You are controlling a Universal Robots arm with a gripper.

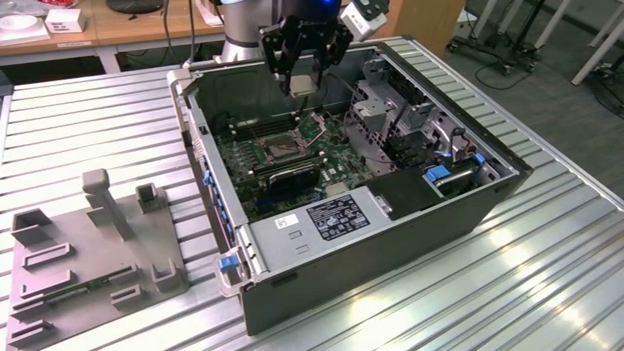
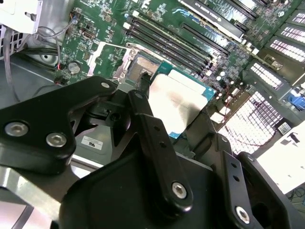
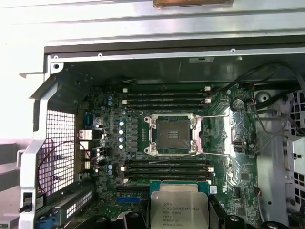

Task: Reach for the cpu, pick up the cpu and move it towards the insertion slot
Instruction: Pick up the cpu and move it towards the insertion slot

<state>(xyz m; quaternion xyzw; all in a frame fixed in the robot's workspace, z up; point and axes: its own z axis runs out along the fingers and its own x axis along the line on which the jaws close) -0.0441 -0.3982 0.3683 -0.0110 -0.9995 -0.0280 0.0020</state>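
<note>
My black gripper [image 1: 303,82] hangs over the open computer case [image 1: 487,197], shut on the cpu [image 1: 305,86]. In both wrist views the cpu [image 2: 178,98] [image 3: 180,206] is a flat square chip with a silvery face and a green rim, pinched at its edges between the fingers [image 2: 155,136]. The insertion slot [image 1: 278,148] sits lower on the green board, a little toward the exterior view's left of the chip. Its shiny metal frame stands open around a dark centre [image 3: 172,135] [image 2: 139,70], and nothing lies in it.
Long black memory slots [image 3: 167,98] run along both sides of the socket. A metal drive cage [image 1: 390,117] and loose wires [image 3: 267,119] rise at the case's right side in the exterior view. A grey fixture plate with posts [image 1: 88,270] lies on the ribbed table at the exterior view's left.
</note>
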